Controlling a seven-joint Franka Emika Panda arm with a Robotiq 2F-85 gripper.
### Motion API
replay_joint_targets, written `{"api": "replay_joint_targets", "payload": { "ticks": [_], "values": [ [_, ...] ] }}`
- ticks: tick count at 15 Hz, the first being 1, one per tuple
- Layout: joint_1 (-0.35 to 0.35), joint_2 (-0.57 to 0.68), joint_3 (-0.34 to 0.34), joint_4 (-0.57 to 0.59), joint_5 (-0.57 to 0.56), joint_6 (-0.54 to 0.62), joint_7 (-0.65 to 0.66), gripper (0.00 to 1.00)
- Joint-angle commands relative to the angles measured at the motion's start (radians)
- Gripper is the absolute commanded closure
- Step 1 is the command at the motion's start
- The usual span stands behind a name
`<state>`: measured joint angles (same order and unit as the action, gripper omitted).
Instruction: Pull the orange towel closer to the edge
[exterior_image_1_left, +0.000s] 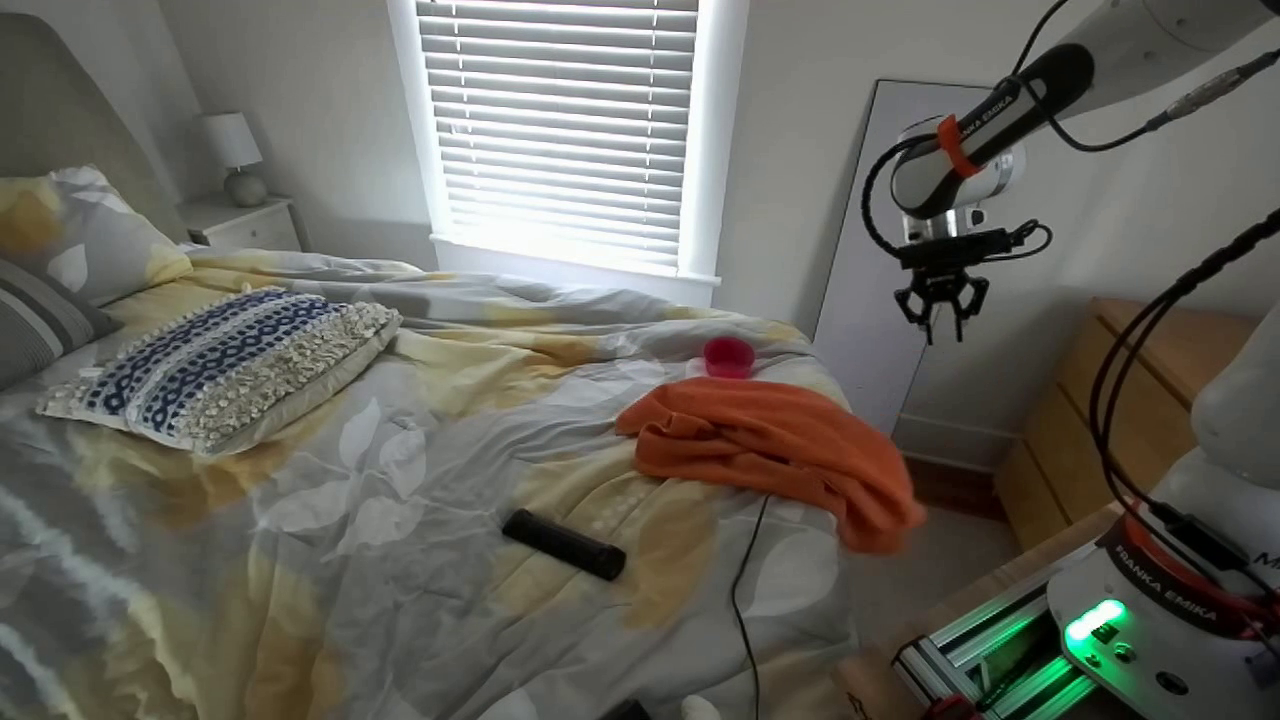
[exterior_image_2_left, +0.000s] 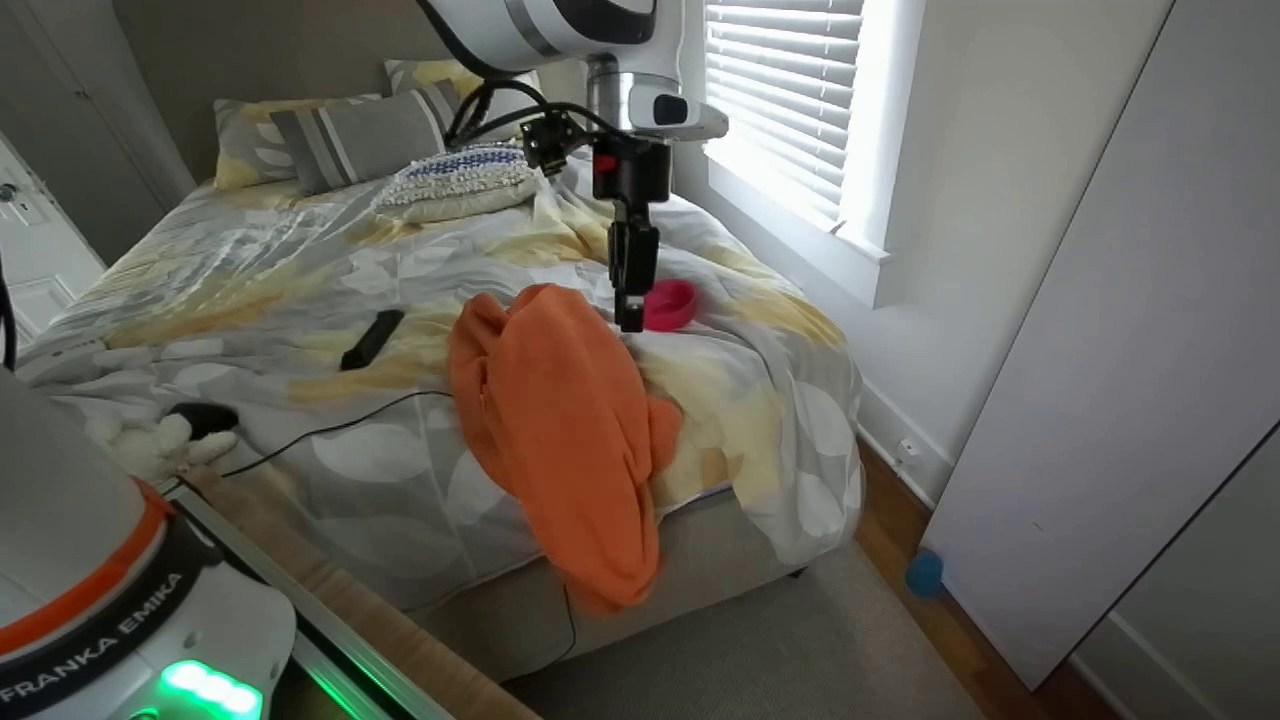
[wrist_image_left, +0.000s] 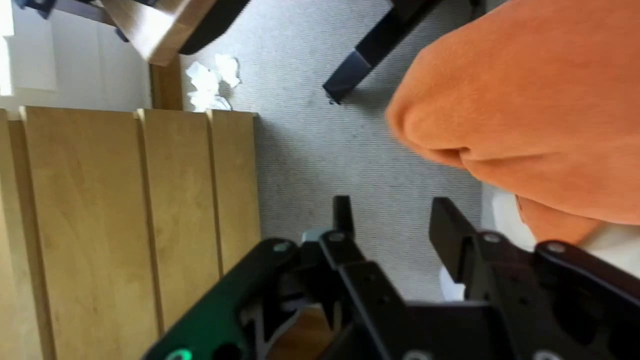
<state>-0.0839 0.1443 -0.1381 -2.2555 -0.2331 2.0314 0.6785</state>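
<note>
Glowing green low on its front, the rounded white robot base (exterior_image_1_left: 1150, 610) is nearest me in both exterior views. Past it, at the end of the jointed white arm (exterior_image_1_left: 1150, 55), the black two-fingered gripper (exterior_image_1_left: 945, 335) hangs in midair, tips pointing down. Its fingers are spread; wrist view has grey carpet (wrist_image_left: 310, 160) showing thru the gap btwn them.

Next is the soft orange fabric towel (exterior_image_2_left: 565, 430), bunched on the foot end of the beige-based bed (exterior_image_2_left: 720, 560), one end draped over the edge. Gripper's higher up & apart from it. Underneath is a grey, white & yellow leaf-print bedspread (exterior_image_1_left: 450, 590), w/ a thin black cable (exterior_image_1_left: 735, 595) running out from the towel's side. Nr the towel on the same bedspread: a black oblong item (exterior_image_1_left: 563, 545), can't ID it, & a round hot-pink bowl (exterior_image_1_left: 729, 357).

Off the bed's end stands a blond-wood drawer unit (exterior_image_1_left: 1065, 450). Farther back, toward the tall beige headboard (exterior_image_1_left: 50, 90), lies a rect. blue-&-white patterned cushion (exterior_image_1_left: 220, 370) w/ cream tufts, then a grey pillow (exterior_image_2_left: 380, 135) w/ pale stripes. Across the bed, v. bright: white slatted blinds (exterior_image_1_left: 560, 130). Back in the corner, a small table lamp (exterior_image_1_left: 232, 140) w/ white shade sits on a low white nightstand (exterior_image_1_left: 250, 233).
</note>
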Motion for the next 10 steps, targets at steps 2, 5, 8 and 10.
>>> {"api": "replay_joint_targets", "payload": {
  "ticks": [2, 5, 8, 10],
  "values": [
    [0.063, 0.007, 0.097, 0.018, 0.246, 0.148, -0.030, 0.16],
    [0.117, 0.048, 0.178, 0.034, 0.435, 0.272, -0.081, 0.00],
    [0.161, 0.072, 0.234, 0.057, 0.550, 0.361, -0.143, 0.00],
    [0.182, 0.064, 0.247, 0.066, 0.560, 0.386, -0.156, 0.00]
  ]
}}
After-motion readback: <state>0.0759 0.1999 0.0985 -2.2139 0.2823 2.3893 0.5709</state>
